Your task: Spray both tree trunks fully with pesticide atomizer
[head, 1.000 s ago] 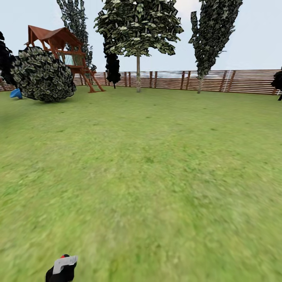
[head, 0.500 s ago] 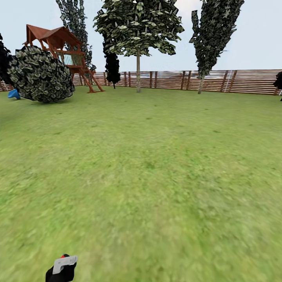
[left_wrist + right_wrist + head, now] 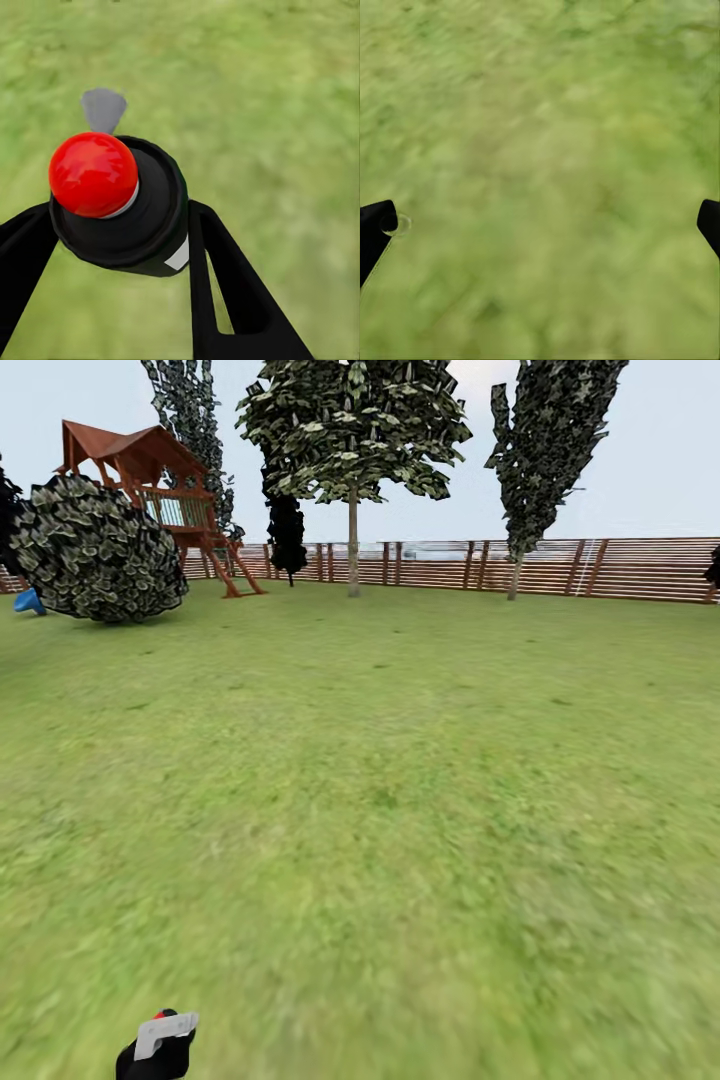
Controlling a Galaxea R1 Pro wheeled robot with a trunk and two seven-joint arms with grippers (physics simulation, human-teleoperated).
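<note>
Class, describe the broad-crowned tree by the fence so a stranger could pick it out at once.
Start at the long slatted fence across the lawn's far edge. Left of its middle, right of the red-roofed play tower, stands the tree. Its thin pale trunk carries a wide, rounded crown, while the tree to its right is a narrow column.

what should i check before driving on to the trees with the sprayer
1. Atomizer held: ok, the left gripper has its black jaws on either side of the black bottle with the red top.
2. Bottle seated firmly: cannot tell, the contact faces are hidden behind the bottle.
3. Right gripper free: ok, jaws wide apart with only grass between them.
4. Trees in sight: ok, one trunk and a second trunk stand ahead by the fence.
5. Path: ok, open lawn lies between the robot and the trees.
6. Spraying range: not ok, both trunks are still far off.
</note>
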